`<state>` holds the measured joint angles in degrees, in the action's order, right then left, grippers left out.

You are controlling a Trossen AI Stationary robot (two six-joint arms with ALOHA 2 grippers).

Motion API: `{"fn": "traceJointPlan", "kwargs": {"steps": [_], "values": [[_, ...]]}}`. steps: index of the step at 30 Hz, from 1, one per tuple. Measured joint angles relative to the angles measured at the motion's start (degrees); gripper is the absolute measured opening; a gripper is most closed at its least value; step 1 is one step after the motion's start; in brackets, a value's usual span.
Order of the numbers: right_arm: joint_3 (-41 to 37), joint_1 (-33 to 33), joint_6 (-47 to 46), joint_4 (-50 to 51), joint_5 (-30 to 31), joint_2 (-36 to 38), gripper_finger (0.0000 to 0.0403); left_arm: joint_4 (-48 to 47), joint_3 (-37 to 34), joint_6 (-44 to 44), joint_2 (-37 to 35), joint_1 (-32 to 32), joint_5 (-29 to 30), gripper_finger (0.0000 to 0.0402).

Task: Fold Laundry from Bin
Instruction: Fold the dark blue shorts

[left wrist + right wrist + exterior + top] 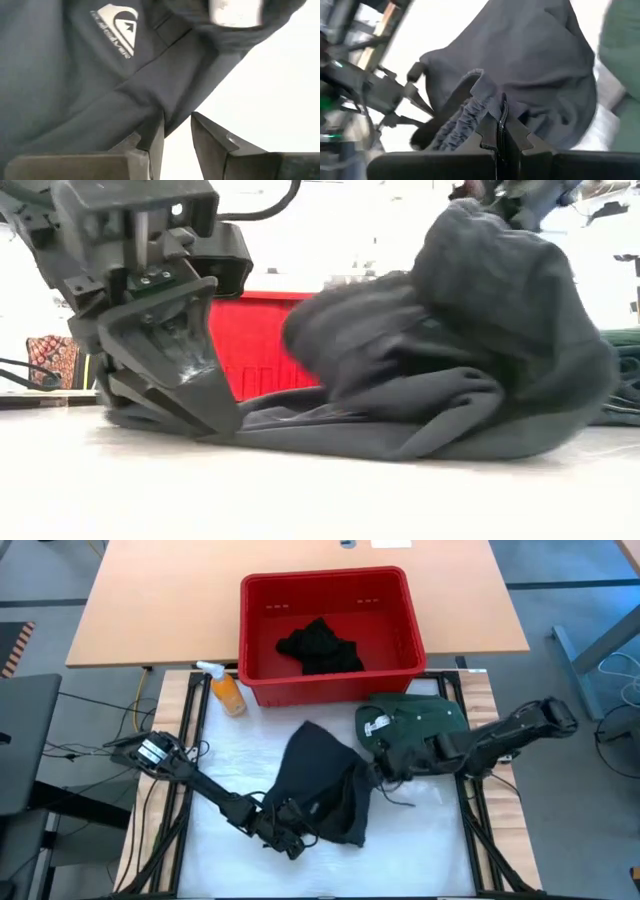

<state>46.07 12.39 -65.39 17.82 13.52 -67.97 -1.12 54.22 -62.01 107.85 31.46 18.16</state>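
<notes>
Table: pale work surface under both arms, with a wooden table behind it.
Bin: red bin stands at the far edge of the pale surface, centred between the arms; a black bundle of laundry lies on its floor.
Spray bottle: small orange bottle with a white head lies just beside the bin's left corner.
Green garment: dark green piece with a small pale label lies flat in front of the bin, toward the right.
Charcoal garment: dark grey piece spread on the pale surface at centre; the low view shows it lifted into a hump on 1 side and flat on the table on the other; a white printed logo shows in the left wrist view.
Left gripper: low at the garment's near-left edge; in the left wrist view its jaws stand a little apart, 1 finger touching the cloth's hem, the other over bare surface; no clamped fold is visible.
Right gripper: at the garment's right edge, raised above the table; its jaws are pressed together on a gathered, elasticated hem of the charcoal garment.
Arms: 2 dark arms, the left reaching in from the near-left, the right from the right side.
</notes>
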Motion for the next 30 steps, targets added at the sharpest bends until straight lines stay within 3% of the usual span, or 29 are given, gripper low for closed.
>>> {"fn": "traceJointPlan", "kwargs": {"steps": [3, 9, 14, 19, 22, 30], "values": [[-1.36, -2.23, 3.30, -6.75, -4.48, 0.33, 0.0025, -0.40, -0.06, -1.05, -0.53, 1.23, 0.50, 0.0078], [-0.58, -2.26, 4.48, -6.74, -6.96, 0.34, 0.0025, -4.88, -0.33, -1.62, -6.48, 7.07, 5.42, 0.0056], [-0.40, -1.89, 5.37, -6.99, -7.85, 0.34, 0.0025, -10.74, -0.26, -3.47, -16.76, 12.44, 16.00, 0.0052], [-0.40, -1.86, 5.94, -7.03, -8.05, 0.34, 0.0025, -11.29, -0.14, -2.54, -24.91, 13.19, 26.07, 0.0088], [-0.40, -1.86, 6.87, -7.05, -8.07, 0.31, 0.0025, -8.54, -0.13, -1.30, -25.58, 9.45, 25.09, 0.0129], [-0.40, -1.86, 8.30, -7.17, -8.05, 0.31, 0.0025, 6.97, -0.13, 5.40, -23.30, -4.40, 13.07, 0.0243]]}}
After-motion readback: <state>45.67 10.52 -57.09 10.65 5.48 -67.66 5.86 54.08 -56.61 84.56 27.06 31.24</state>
